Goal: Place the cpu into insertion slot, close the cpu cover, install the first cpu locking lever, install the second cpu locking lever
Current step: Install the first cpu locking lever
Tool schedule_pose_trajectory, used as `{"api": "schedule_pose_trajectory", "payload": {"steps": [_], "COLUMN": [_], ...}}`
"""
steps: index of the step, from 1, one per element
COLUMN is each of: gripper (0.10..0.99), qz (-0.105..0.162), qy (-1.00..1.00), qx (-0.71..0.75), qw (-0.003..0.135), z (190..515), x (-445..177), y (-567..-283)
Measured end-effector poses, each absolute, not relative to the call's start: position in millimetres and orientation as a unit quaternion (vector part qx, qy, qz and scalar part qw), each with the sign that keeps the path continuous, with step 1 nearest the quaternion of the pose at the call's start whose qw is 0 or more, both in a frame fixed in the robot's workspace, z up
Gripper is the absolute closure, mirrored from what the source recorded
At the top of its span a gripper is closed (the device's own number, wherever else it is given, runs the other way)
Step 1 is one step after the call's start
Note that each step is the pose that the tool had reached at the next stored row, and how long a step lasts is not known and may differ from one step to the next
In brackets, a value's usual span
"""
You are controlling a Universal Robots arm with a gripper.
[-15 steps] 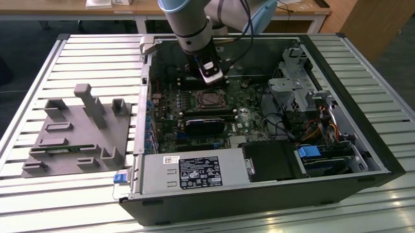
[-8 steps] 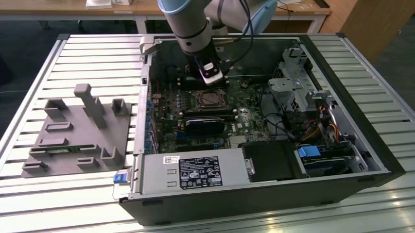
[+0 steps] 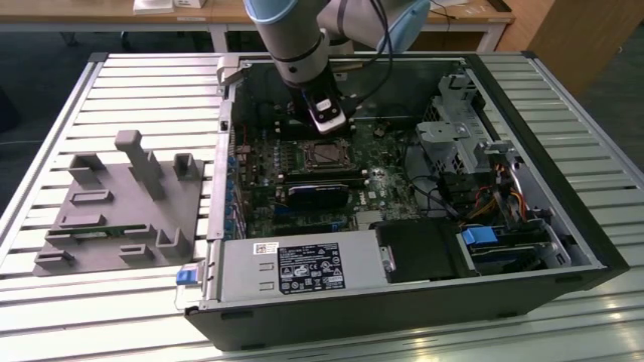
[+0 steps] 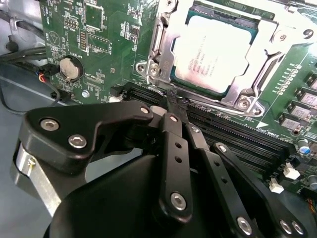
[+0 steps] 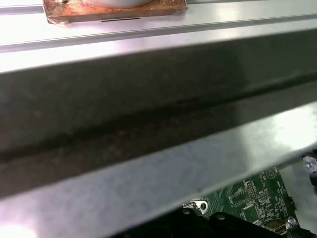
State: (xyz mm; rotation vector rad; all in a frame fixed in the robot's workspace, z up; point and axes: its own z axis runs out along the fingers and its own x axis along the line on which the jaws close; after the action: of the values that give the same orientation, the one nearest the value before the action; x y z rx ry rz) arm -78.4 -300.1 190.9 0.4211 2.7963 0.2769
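On the exterior view's left, a grey fixture (image 3: 121,207) lies on the slatted table (image 3: 60,98). Right of it stands the open case (image 3: 403,302), the arm (image 3: 292,38) reaching down into it over the green board (image 4: 99,44). In the second wrist view the gripper (image 4: 173,99) has its black fingers (image 4: 174,129) clenched tip to tip with nothing between them. The tips sit just beside the cover (image 4: 157,42), on its side toward the memory slots (image 4: 237,139); whether they touch anything I cannot tell. The cpu (image 4: 213,47) lies flat in the slot (image 3: 304,154), metal top up and edges square with the socket. The cover is down around it.
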Motion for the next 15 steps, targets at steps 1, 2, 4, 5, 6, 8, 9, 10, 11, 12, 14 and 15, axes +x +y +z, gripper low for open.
{"api": "schedule_pose_trajectory", "payload": {"steps": [1, 2, 4, 5, 6, 8, 9, 10, 11, 12, 14, 15], "gripper": [0.984, 0.984, 0.984, 0.984, 0.984, 0.984, 0.984, 0.984, 0.984, 0.984, 0.984, 0.984], "qz": [0.096, 0.096, 0.096, 0.096, 0.096, 0.096, 0.096, 0.096, 0.096, 0.096, 0.096, 0.096], "qy": [0.973, 0.973, 0.973, 0.973, 0.973, 0.973, 0.973, 0.973, 0.973, 0.973, 0.973, 0.973], "qx": [0.146, 0.146, 0.146, 0.146, 0.146, 0.146, 0.146, 0.146, 0.146, 0.146, 0.146, 0.146], "qw": [0.15, 0.15, 0.15, 0.15, 0.15, 0.15, 0.15, 0.15, 0.15, 0.15, 0.15, 0.15], "z": [190.6, 190.4, 189.8, 189.5, 189.3, 188.7, 188.3, 187.9, 187.4, 187.2, 187.2, 187.2], "x": [-78.4, -78.4, -78.4, -78.4, -78.4, -78.4, -78.4, -78.4, -78.4, -78.4, -78.4, -78.4], "y": [-300.2, -300.4, -300.9, -301.0, -301.2, -301.6, -301.8, -302.1, -302.3, -302.4, -302.4, -302.4]}}
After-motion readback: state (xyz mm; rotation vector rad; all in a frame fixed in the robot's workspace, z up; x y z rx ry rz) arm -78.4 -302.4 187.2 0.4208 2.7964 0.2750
